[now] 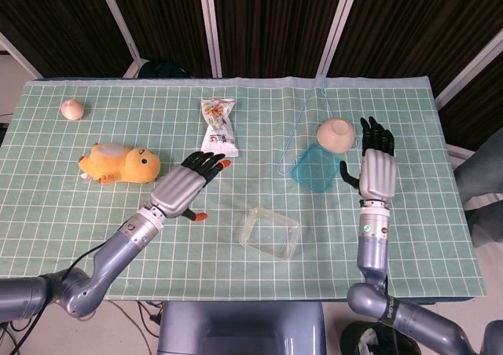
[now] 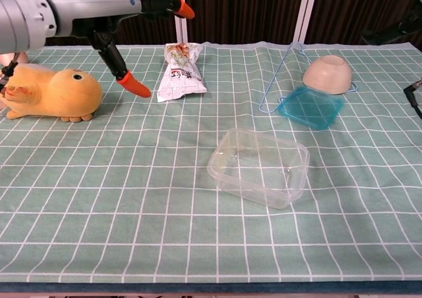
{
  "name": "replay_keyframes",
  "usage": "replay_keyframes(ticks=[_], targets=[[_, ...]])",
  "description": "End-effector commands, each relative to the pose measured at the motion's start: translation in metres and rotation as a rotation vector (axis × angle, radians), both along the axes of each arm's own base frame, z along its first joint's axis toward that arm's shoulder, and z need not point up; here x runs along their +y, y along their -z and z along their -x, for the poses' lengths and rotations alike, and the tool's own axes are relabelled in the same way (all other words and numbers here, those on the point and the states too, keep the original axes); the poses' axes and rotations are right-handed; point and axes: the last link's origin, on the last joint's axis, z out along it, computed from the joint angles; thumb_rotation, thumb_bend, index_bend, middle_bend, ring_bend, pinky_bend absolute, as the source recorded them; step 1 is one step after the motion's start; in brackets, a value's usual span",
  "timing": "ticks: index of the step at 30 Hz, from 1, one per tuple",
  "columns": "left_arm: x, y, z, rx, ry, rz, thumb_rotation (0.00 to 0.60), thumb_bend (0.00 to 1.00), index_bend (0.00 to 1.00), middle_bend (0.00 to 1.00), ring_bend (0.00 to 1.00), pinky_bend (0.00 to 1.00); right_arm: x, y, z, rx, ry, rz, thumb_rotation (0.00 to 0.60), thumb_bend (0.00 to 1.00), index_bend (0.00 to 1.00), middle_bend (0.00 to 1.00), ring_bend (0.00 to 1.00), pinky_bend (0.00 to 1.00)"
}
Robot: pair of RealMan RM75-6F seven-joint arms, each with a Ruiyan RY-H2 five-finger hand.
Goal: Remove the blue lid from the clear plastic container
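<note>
Lid (image 1: 313, 169), blue, lies flat on bench (image 1: 424, 237) beyond clear container (image 1: 269, 232), touching tan bowl (image 1: 336, 135). Right hand (image 1: 375, 170) right of lid, fingers spread, empty. Left hand (image 1: 185, 184) left of container, fingers apart, empty.

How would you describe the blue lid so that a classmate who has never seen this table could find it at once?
Start at the green checked tablecloth and go to its far right part, where an upturned beige bowl sits. The blue lid lies flat just in front of that bowl, beside the robot's right hand. It is the only translucent blue rectangle; the clear plastic container nearby is colourless.
</note>
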Motion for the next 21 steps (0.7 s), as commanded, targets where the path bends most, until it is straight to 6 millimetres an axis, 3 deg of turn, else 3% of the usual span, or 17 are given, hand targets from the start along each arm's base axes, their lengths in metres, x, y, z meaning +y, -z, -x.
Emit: replay_keyframes(ticks=[1, 5, 14, 21], targets=[[-0.013, -0.013, 0.017, 0.005, -0.014, -0.023, 0.6, 0.0, 0.0, 0.0, 0.0, 0.07, 0.031, -0.013, 0.025, 0.023, 0.019, -0.049, 0.6, 0.41, 0.0, 0.0, 0.0, 0.0], [-0.034, -0.029, 0.045, 0.026, -0.04, -0.065, 0.6, 0.0, 0.0, 0.0, 0.0, 0.07, 0.065, -0.025, 0.047, 0.133, 0.014, -0.08, 0.6, 0.39, 0.0, 0.0, 0.0, 0.0], [-0.111, -0.07, 0.139, 0.115, -0.132, -0.219, 0.6, 0.0, 0.0, 0.0, 0.0, 0.07, 0.148, -0.055, 0.086, 0.255, -0.027, -0.198, 0.6, 0.31, 0.0, 0.0, 0.0, 0.0], [-0.153, -0.097, 0.192, 0.144, -0.203, -0.301, 0.6, 0.0, 0.0, 0.0, 0.0, 0.04, 0.184, -0.076, 0.109, 0.346, -0.063, -0.236, 0.6, 0.26, 0.0, 0.0, 0.0, 0.0]])
